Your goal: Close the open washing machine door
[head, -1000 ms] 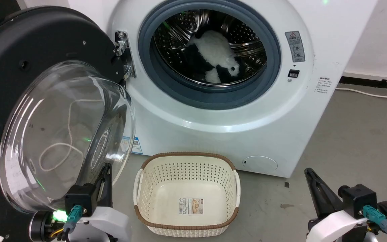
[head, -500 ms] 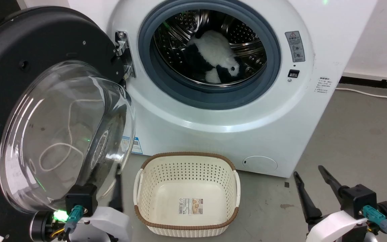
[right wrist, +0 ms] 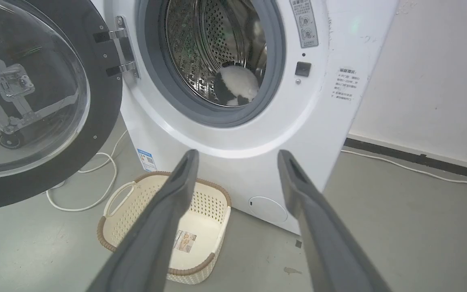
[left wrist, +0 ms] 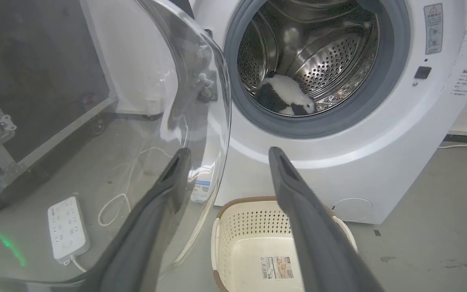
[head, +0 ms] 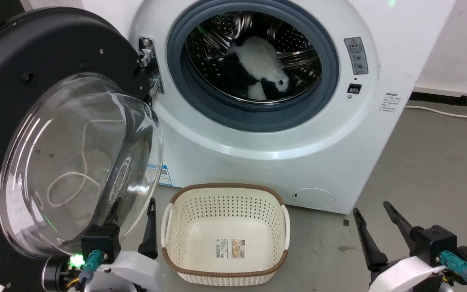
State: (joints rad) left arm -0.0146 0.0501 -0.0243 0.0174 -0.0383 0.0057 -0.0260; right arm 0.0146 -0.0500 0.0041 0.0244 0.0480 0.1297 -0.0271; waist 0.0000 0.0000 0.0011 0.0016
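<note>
Still wide open, but both hands have just spread their fingers.
One washing machine (head: 258, 162); its one washing machine door (head: 35, 48) hangs unmoved at the left, so closing seems barely begun. One basket (head: 225, 186). Two hands: left hand (left wrist: 228, 151) released astride the glass bowl (head: 75, 162) edge, right hand (head: 370, 207) released, idle. One panda toy (head: 258, 56) inside.

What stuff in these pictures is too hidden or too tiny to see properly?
- Head view: the washing machine door is cut off by the picture's left edge.
- Head view: one finger of the left claw is dim behind the door's glass bowl.
- Head view: the print on the warning sticker is too small to read.
- Head view: the label inside the laundry basket is too small to read.
</note>
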